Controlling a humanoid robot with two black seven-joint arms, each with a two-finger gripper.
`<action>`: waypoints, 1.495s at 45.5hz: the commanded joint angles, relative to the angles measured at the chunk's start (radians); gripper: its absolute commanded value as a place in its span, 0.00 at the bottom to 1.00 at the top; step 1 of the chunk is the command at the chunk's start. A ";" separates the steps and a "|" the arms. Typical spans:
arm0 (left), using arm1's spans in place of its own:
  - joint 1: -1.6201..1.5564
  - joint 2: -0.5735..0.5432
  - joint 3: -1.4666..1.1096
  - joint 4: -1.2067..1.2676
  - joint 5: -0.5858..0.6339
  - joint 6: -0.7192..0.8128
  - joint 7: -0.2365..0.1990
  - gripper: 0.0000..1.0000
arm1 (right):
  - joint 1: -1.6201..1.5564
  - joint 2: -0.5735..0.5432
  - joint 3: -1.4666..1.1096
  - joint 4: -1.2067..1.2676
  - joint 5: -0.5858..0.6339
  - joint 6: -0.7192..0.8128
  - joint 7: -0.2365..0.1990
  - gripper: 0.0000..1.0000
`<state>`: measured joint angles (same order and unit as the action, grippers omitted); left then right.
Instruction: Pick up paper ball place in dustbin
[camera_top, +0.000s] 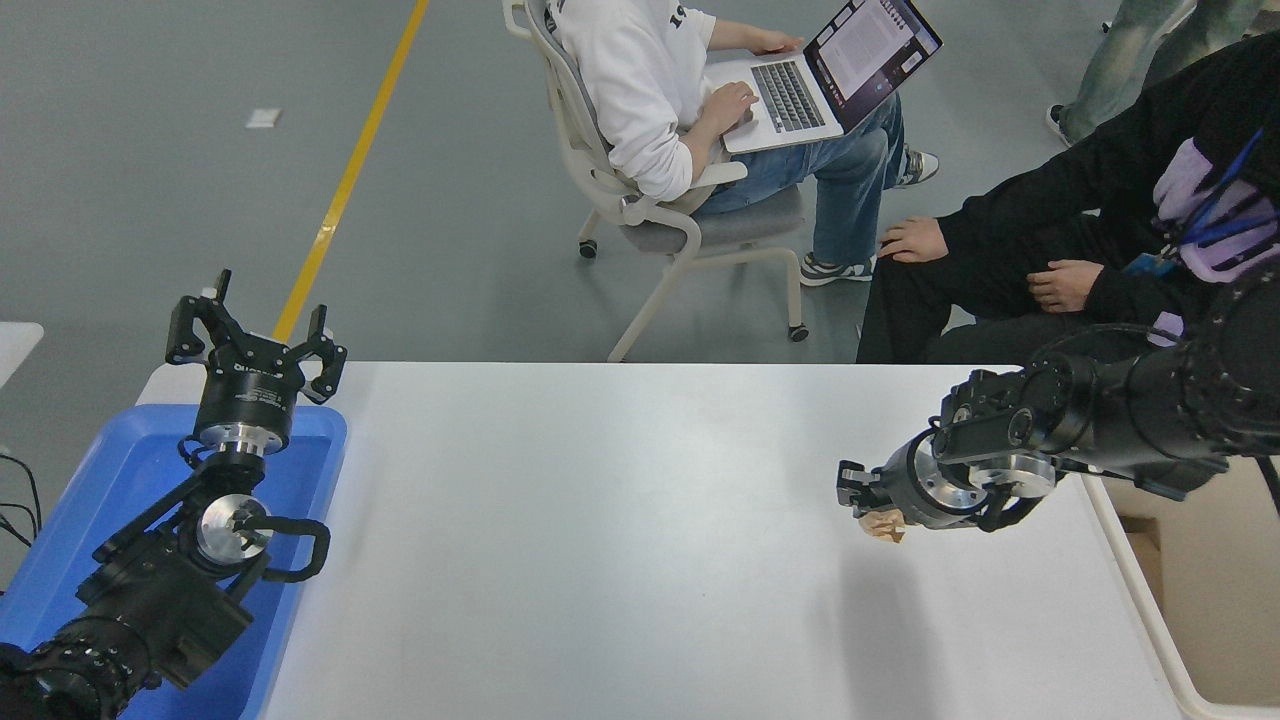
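The cream dustbin (1150, 610) sits at the counter's right edge; beside it, the right gripper (872, 502) is clamped on the paper ball (884, 526), lifted off the counter (600, 500).

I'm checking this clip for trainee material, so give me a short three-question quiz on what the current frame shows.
1. True or false: the crumpled tan-brown paper ball lies loose on the white table, clear of both arms.
2. Which arm is parked over the shallow blue plastic tray?
A. left
B. right
C. neither
3. Fill in: the large cream-white plastic dustbin stands at the table's ____ end as pictured.

Key:
1. False. The right gripper holds the ball in its jaws, and the shadow below suggests it is lifted.
2. A. The left gripper is there, jaws open and holding nothing.
3. Right. The ball is not yet over the bin.
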<state>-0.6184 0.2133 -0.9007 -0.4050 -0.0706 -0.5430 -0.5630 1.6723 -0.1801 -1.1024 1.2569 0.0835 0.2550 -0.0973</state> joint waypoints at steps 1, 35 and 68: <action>0.000 0.000 0.000 0.000 0.000 0.000 0.000 0.99 | 0.254 -0.070 -0.020 0.099 0.004 0.320 0.008 0.00; 0.002 0.000 0.000 0.000 0.000 0.000 0.000 0.99 | 0.785 -0.173 -0.085 0.191 0.065 0.530 0.010 0.00; 0.002 -0.002 0.000 0.002 0.000 0.000 0.000 0.99 | 0.758 -0.352 -0.527 0.171 0.033 0.461 0.007 0.00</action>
<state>-0.6166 0.2123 -0.9004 -0.4040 -0.0703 -0.5430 -0.5630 2.4562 -0.4142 -1.4803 1.4343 0.1279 0.7733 -0.0901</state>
